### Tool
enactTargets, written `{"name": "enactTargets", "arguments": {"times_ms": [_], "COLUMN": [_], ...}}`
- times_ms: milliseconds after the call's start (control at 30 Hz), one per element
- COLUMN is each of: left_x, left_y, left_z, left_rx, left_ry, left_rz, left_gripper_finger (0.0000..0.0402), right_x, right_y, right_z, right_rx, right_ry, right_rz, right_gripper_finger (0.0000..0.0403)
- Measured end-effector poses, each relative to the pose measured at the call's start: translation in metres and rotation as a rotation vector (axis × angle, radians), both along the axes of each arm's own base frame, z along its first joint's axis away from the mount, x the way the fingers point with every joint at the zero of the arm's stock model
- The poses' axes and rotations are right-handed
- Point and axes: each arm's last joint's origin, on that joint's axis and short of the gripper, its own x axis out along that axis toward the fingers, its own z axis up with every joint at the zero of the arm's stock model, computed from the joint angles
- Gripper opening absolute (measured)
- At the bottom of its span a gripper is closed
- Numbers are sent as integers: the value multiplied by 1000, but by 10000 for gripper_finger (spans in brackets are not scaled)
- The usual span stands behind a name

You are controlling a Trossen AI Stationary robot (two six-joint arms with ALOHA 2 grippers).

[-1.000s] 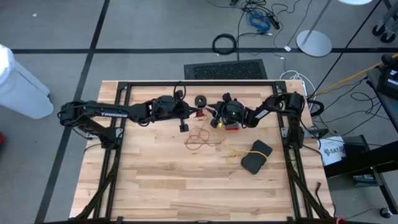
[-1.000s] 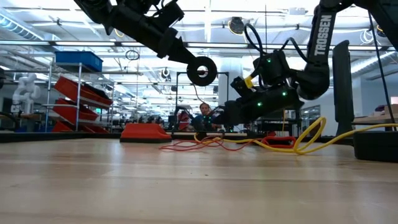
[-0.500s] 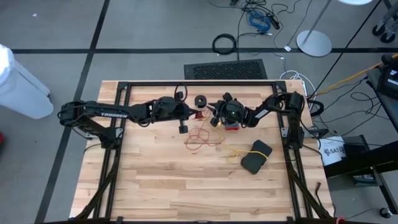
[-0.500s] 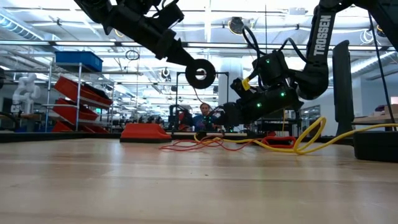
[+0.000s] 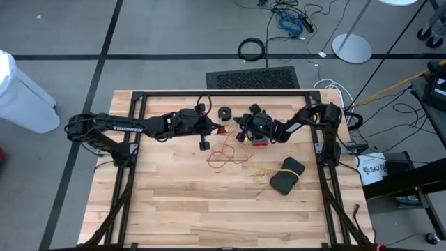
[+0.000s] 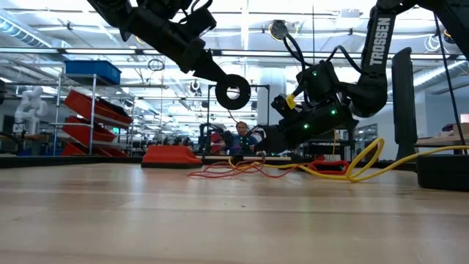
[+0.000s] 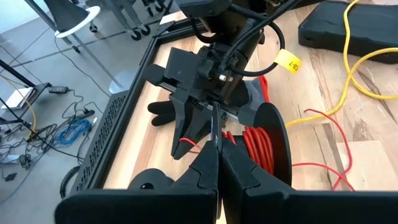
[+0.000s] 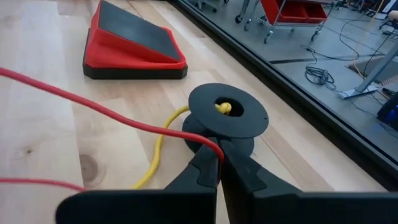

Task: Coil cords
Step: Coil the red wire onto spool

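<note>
A: Where's the red cord [image 5: 224, 155]?
B: Just beside the black reel [image 5: 287, 175]; right gripper [image 8: 219, 163] pinches it, left gripper [image 7: 217, 163] seemingly closed on it too.
A: Risk?
B: Overtension; it slips free.

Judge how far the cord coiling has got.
Done: some turns of the red cord sit wound on a black reel. In hand: the right gripper is shut on the red cord, with the left gripper shut close by. Left: more of it lies loose on the table, and the yellow cord lies uncoiled.
</note>
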Motion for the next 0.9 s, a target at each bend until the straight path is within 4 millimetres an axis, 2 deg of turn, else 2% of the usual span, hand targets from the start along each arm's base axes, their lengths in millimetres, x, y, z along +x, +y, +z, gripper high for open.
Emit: {"name": "enactTargets", "arguments": {"times_ms": [300, 500, 700, 900], "left_x": [0, 0, 0, 0], "left_y": [0, 0, 0, 0], "left_z": [0, 0, 0, 0], "left_rx": [0, 0, 0, 0], "left_ry": [0, 0, -1, -1], "left_rz": [0, 0, 0, 0], "left_gripper_finger": [0, 0, 0, 0], "right_x": [-5, -9, -9, -9], "right_y": [2, 4, 8, 10], "right_z": [18, 26, 25, 23], "right_rx": [-13, -4, 0, 8], "right_ry": [73, 124, 145, 161], "right_rz": [13, 18, 53, 60], "right_gripper_finger": [2, 39, 73, 78]}}
